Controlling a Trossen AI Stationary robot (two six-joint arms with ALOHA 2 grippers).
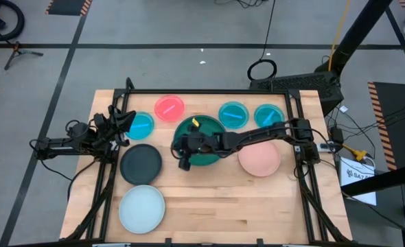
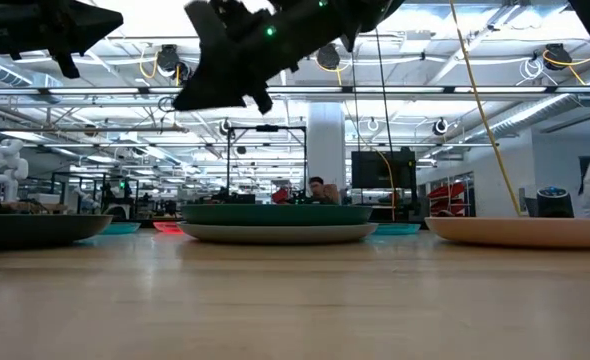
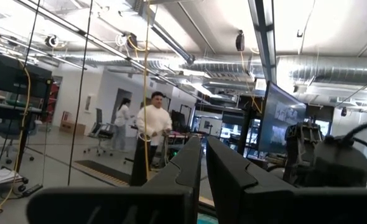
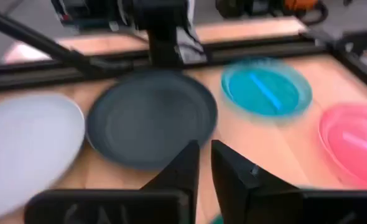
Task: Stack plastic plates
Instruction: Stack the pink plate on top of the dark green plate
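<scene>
One black plate lies toward the table's left edge, just left of my right gripper, which hovers over the dark green plate mid-table, fingers nearly closed and apparently empty; the left gripper waits.

Round plates lie flat on the worktop: a green plate stacked on a grey plate at centre, three blue plates and a pink-red plate behind, black plate, pale plate, salmon plate.
</scene>
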